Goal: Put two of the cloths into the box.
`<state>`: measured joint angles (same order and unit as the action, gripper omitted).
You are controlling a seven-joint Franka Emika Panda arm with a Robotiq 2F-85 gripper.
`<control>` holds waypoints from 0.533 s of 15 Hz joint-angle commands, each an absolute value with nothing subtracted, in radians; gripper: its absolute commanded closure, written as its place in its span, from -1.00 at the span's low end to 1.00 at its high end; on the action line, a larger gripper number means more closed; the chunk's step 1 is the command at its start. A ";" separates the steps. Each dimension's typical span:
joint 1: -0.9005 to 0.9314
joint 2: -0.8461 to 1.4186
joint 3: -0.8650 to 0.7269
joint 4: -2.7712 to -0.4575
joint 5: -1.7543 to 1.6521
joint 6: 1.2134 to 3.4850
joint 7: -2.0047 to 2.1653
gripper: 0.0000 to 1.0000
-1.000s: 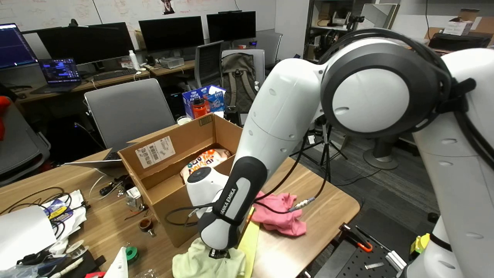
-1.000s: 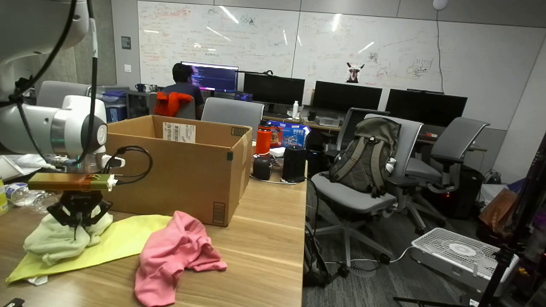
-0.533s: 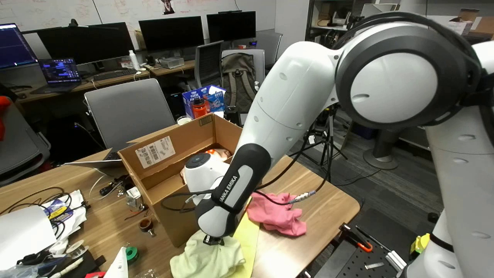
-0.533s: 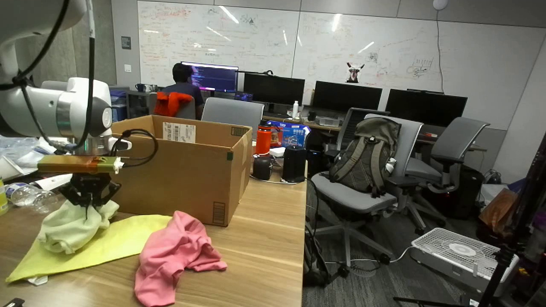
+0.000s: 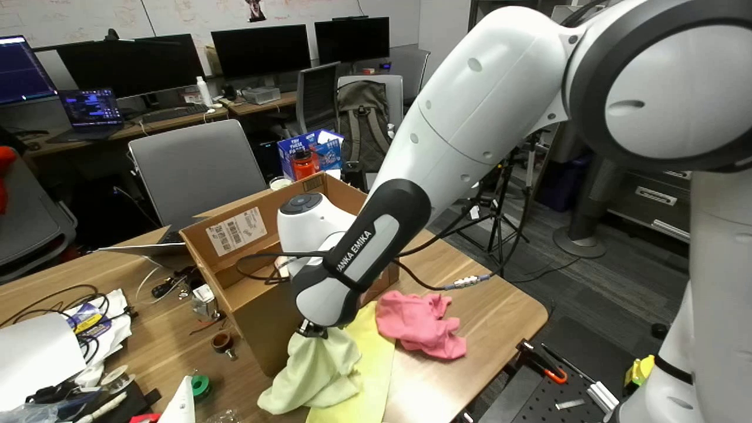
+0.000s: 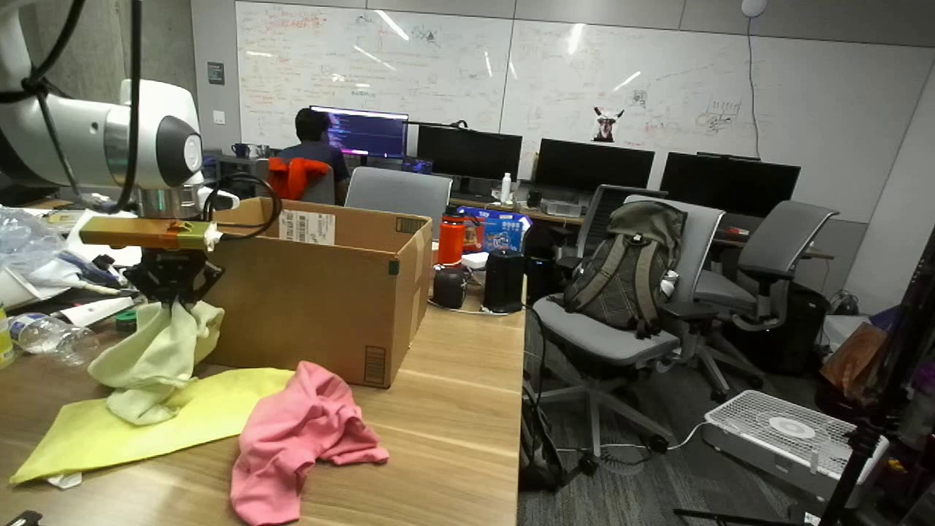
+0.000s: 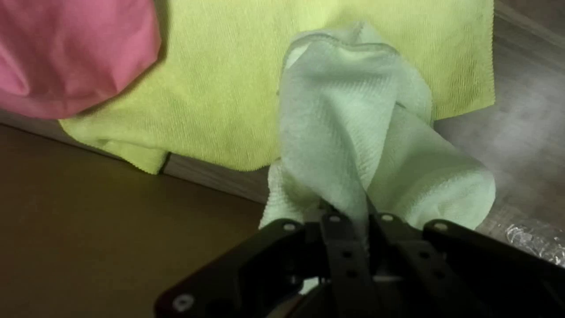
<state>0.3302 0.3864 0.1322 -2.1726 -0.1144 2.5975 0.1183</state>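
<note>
A pale greenish-white cloth (image 6: 153,358) hangs bunched from my gripper (image 6: 175,299), which is shut on its upper end. In the wrist view a fold of this cloth (image 7: 335,123) runs up between the fingers (image 7: 340,234). Its lower part drapes down over the yellow cloth, and it still touches it. The large cardboard box (image 5: 261,335) stands open right beside the gripper, with a white label inside its back wall. Inside it a sliver of a printed package (image 5: 284,265) shows; the arm hides the rest. The gripper is outside the box, below its rim.
A bright yellow cloth (image 6: 73,442) lies flat on the table (image 6: 445,438), partly under a crumpled pink cloth (image 6: 299,446). The box's near wall rises close to the gripper. Cables, a green roll (image 5: 200,385) and a plastic bottle (image 6: 51,337) lie on the table.
My gripper has risen and moved toward the box. The pale cloth has come up with it, stretching from a low heap into a hanging bunch. Box, yellow and pink cloths stay put.
</note>
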 commanded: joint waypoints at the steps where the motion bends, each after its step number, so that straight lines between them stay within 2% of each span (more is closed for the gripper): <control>1: 0.327 0.302 0.128 -2.207 -0.138 2.613 0.159 0.96; 8: 0.323 0.192 0.119 -2.169 -0.192 2.595 0.222 0.96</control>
<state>0.3268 0.2624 0.1230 -2.1737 -0.1505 2.5998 0.1741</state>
